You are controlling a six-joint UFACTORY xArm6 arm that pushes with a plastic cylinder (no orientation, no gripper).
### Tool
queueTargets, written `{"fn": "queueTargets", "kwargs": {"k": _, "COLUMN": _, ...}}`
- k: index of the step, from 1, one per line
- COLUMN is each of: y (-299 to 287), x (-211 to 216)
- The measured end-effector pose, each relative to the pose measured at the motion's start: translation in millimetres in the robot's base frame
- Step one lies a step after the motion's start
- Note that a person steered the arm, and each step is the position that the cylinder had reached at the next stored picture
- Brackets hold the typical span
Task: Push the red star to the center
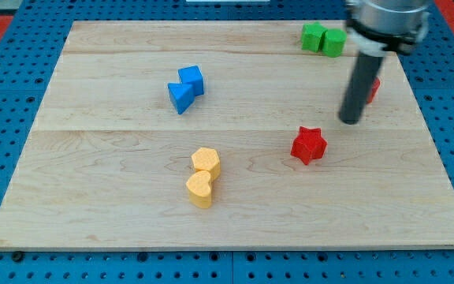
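Camera view shows my tip (351, 120) resting on the counter (117, 197) up and to the view's right of the red star (308, 145), near it but apart, with bare wood between the two. The end effector is a plain dark rod with nothing to open or close; it grasps nothing and touches no block.

The red star sits right of the counter's middle and slightly below it. Judged from this, the task is in its approach step: contact is not yet made and the star is not yet at the center. The next move appears to call for the tip to come round to the star's right side, a little low, then push toward the view's left and slightly up, along a line through the star's middle so it does not spin off a point.

A second red block (373, 90) is mostly hidden behind the rod, near the view's right edge; its shape cannot be made out.

By count, eight blocks: two red, namely the star and the hidden piece; two green blocks (324, 39) touching at the view's top; two blue blocks (185, 88) touching at upper left; and two yellow blocks (203, 177) touching at lower center, the lower one apparently heart-shaped. The yellow pair lies left of and below the likely path, so a straight push should probably clear it.
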State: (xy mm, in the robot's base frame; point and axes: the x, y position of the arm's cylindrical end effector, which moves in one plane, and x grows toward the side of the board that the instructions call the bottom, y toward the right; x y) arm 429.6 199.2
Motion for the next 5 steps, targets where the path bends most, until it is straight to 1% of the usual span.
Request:
{"fn": "queueTargets", "kwargs": {"k": 1, "y": 38, "x": 17}}
{"fn": "queueTargets", "kwargs": {"k": 2, "y": 39, "x": 75}}
{"fn": "queueTargets", "kwargs": {"k": 3, "y": 39, "x": 93}}
{"fn": "queueTargets", "kwargs": {"k": 4, "y": 14, "x": 82}}
{"fn": "queueTargets", "kwargs": {"k": 5, "y": -30, "x": 72}}
